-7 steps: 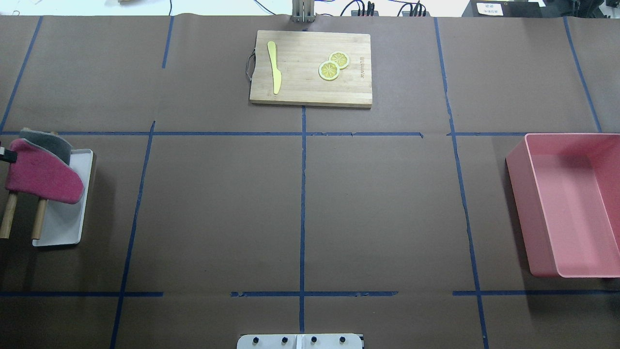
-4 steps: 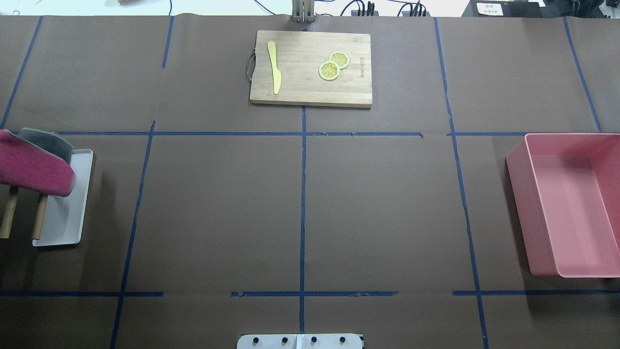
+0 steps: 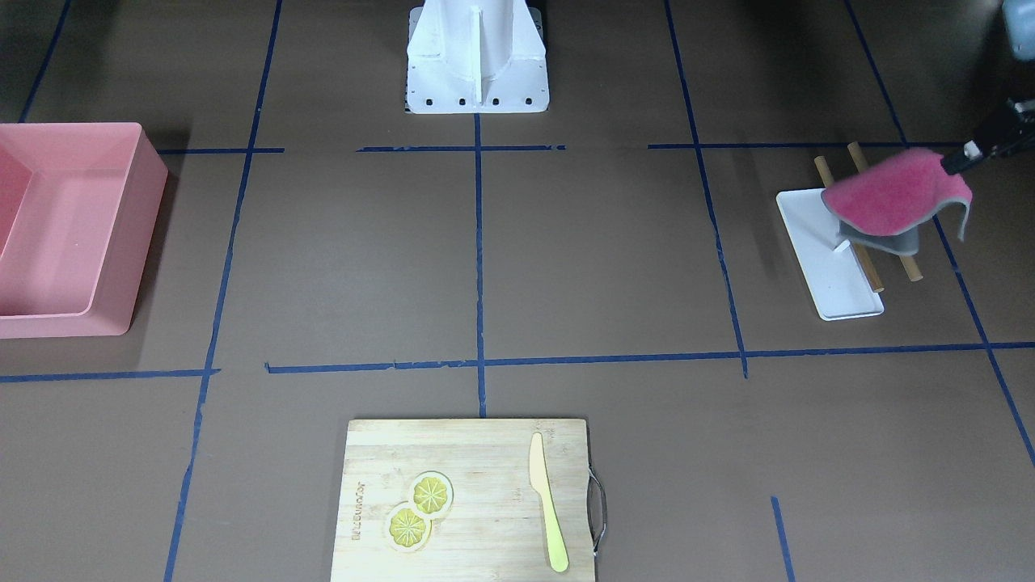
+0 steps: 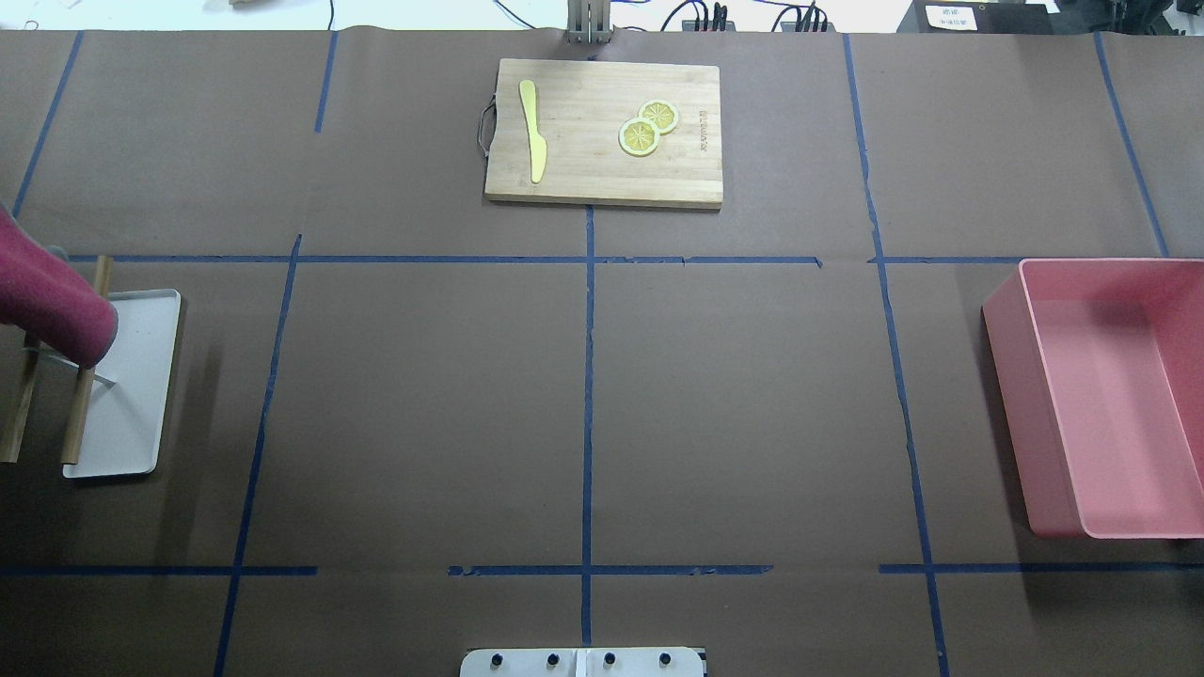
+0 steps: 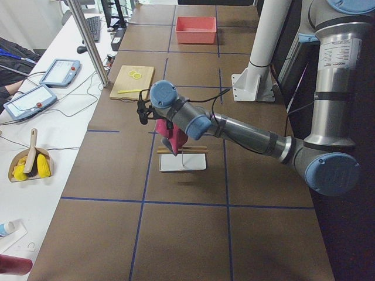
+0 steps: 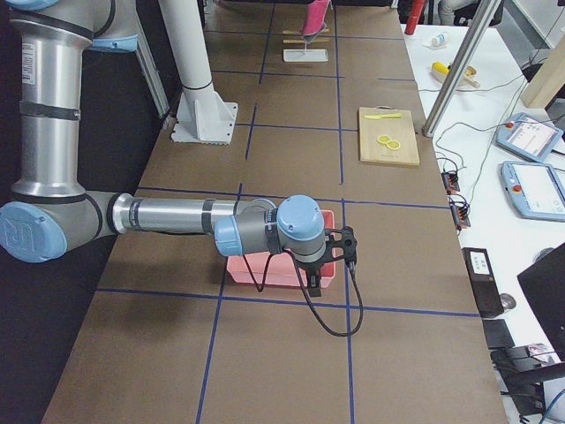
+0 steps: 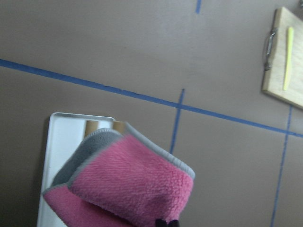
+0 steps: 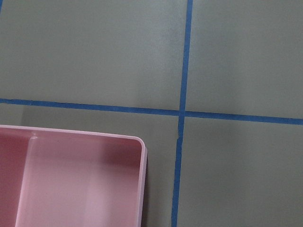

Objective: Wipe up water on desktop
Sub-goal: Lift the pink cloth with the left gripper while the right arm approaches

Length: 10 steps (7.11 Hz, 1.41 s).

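Observation:
The desktop is a flat brown surface crossed by dark-blue tape lines; I see no water on it. My left gripper is shut on a folded cloth, pink on one side and grey on the other, and holds it in the air above a white tray. The cloth also shows at the left edge of the overhead view and in the left wrist view. My right gripper hovers by the pink bin; I cannot tell whether it is open or shut.
Two wooden rods lie along one side of the white tray. A wooden cutting board with a yellow knife and two lemon slices lies at the far middle. The pink bin stands at the right edge.
The cloth has risen off the wooden rods. The rods and tray now lie uncovered.

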Tool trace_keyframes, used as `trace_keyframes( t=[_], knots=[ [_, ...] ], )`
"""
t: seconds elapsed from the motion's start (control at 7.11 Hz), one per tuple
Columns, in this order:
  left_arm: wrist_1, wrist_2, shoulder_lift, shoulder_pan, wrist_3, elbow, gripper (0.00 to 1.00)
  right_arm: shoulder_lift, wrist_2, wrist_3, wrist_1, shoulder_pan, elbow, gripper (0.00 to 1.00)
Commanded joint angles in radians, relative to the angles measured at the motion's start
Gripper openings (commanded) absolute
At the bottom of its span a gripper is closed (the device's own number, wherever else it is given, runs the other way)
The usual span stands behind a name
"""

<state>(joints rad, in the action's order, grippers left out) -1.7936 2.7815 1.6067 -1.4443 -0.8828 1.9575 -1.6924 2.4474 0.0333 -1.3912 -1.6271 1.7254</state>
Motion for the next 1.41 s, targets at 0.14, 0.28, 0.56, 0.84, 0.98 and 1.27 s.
trace_keyframes(
  t=[0.14,0.28,0.56,0.84,0.98,1.27],
  knots=[
    [0.394,-0.04,0.255,-0.002,-0.124,0.15,0.0,0.005,0.013,0.02,0.073,0.051,0.062,1.0],
    [0.395,-0.115,0.307,0.052,-0.212,0.149,0.0,0.004,0.013,0.134,0.128,0.093,0.086,1.0],
    [0.36,-0.174,0.357,0.172,-0.388,0.141,0.0,0.023,0.004,0.514,0.42,0.241,0.106,1.0],
    [0.189,-0.277,0.374,0.267,-0.592,0.129,0.0,0.164,-0.021,0.869,0.528,0.365,0.132,1.0],
    [0.081,-0.393,0.425,0.366,-0.781,0.1,0.0,0.184,-0.106,0.951,0.528,0.453,0.179,1.0],
    [-0.035,-0.575,0.49,0.491,-1.035,0.074,0.0,0.219,-0.282,0.972,0.528,0.609,0.258,1.0]
  ],
)
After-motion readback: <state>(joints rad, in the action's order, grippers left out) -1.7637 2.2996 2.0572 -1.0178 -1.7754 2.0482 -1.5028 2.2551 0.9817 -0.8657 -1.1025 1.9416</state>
